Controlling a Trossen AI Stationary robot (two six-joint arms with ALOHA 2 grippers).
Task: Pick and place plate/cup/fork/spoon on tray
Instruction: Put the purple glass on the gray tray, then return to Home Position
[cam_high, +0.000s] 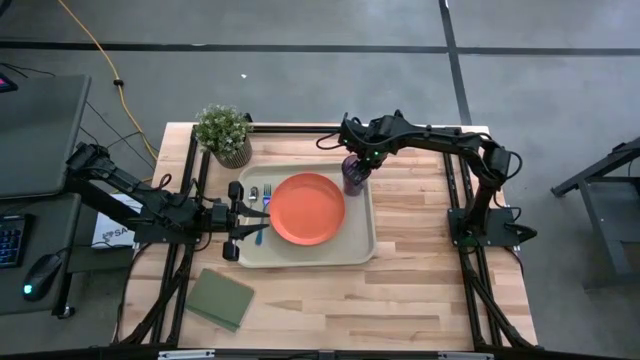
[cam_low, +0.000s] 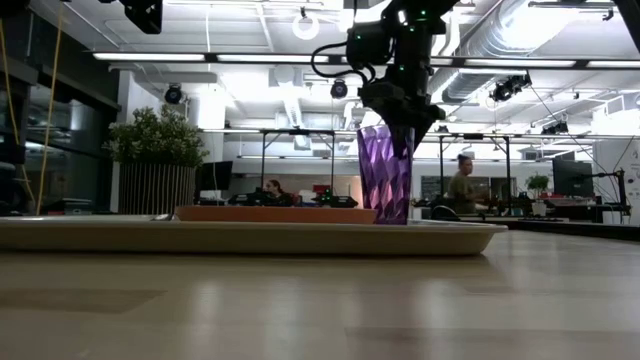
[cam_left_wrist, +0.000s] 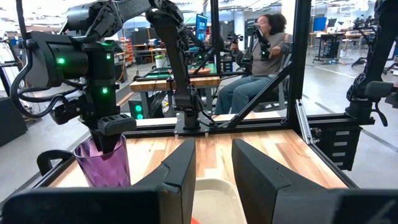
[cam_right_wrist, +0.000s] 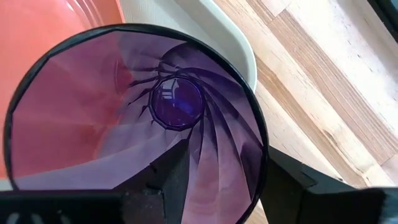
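High view: right gripper (cam_high: 356, 166) at the tray's (cam_high: 300, 256) far right corner, jaws parted around the purple cup's (cam_high: 353, 176) rim, one finger inside. Cup upright on the tray, just beside the orange plate (cam_high: 306, 208) lying in the tray. Fork (cam_high: 265, 200) and spoon (cam_high: 254, 194) at the tray's left end. Left gripper (cam_high: 240, 216) above that end, jaws partly apart, holding nothing.
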